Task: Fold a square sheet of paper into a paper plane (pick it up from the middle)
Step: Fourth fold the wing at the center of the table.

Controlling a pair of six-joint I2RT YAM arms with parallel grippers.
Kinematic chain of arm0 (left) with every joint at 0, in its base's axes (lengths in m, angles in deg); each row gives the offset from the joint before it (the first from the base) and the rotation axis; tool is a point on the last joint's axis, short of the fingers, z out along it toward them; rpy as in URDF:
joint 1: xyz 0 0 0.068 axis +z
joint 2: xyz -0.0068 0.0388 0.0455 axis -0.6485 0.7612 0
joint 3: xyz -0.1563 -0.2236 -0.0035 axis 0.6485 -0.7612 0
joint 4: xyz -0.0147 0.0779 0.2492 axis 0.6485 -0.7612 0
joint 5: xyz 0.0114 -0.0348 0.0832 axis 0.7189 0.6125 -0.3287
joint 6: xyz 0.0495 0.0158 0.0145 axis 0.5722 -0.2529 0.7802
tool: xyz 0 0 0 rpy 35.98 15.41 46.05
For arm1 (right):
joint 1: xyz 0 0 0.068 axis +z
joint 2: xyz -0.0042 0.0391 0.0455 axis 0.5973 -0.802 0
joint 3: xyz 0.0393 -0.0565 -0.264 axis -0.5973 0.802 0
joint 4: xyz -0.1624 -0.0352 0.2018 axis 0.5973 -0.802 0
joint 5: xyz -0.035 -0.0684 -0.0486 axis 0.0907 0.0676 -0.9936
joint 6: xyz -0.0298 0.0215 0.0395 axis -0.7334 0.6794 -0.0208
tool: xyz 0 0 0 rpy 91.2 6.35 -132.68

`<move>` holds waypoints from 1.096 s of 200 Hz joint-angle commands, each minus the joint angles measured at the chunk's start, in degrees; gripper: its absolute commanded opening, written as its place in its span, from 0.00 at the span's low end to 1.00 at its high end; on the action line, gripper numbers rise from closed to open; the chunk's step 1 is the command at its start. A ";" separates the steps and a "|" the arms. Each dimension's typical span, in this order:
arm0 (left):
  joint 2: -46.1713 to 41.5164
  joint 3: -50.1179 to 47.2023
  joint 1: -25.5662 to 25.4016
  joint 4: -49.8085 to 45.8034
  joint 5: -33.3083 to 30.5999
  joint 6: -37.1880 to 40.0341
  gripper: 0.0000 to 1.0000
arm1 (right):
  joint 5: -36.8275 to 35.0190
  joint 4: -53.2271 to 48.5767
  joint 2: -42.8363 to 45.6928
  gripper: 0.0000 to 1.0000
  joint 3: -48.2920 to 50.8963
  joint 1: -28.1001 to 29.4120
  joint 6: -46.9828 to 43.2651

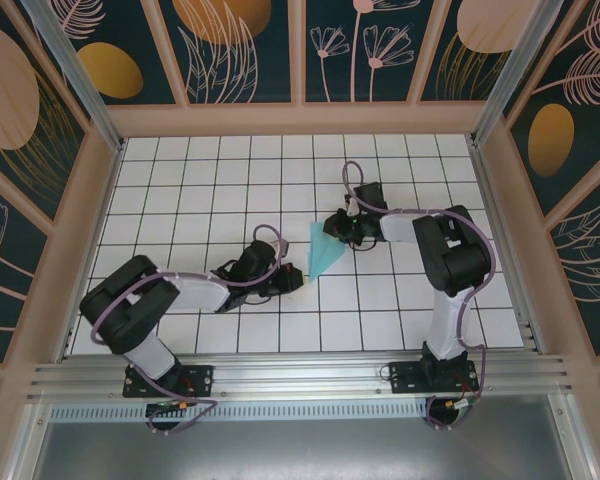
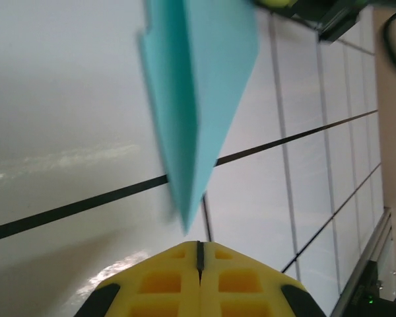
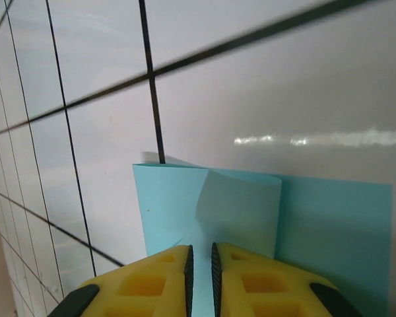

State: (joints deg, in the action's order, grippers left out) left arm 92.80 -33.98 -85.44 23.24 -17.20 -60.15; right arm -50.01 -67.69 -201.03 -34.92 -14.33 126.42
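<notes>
Paper plane (image 1: 326, 252): mid-frame in the top view; long axis runs upper right to lower left; wide end under right hand (image 1: 337, 231); pointed tip just beside left hand (image 1: 297, 277), closed tight, empty.

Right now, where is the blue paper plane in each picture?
Top external: the paper plane is in the middle of the picture, between the two arms.
Left wrist: the paper plane is at the top middle, its tip pointing down.
Right wrist: the paper plane is in the lower half, reaching towards the right edge.
Shared landmark: the white table with its black grid lines lies under the plane in all three views.
</notes>
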 commanded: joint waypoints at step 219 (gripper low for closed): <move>17.80 9.94 -0.23 -8.96 4.04 4.36 0.00 | -3.87 1.66 9.30 0.21 10.22 6.18 4.96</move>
State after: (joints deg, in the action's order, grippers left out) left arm 107.71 -21.96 -85.44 20.25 -12.19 -58.86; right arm -52.57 -63.78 -192.03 -22.46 -8.16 133.50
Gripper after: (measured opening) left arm 0.068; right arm 0.213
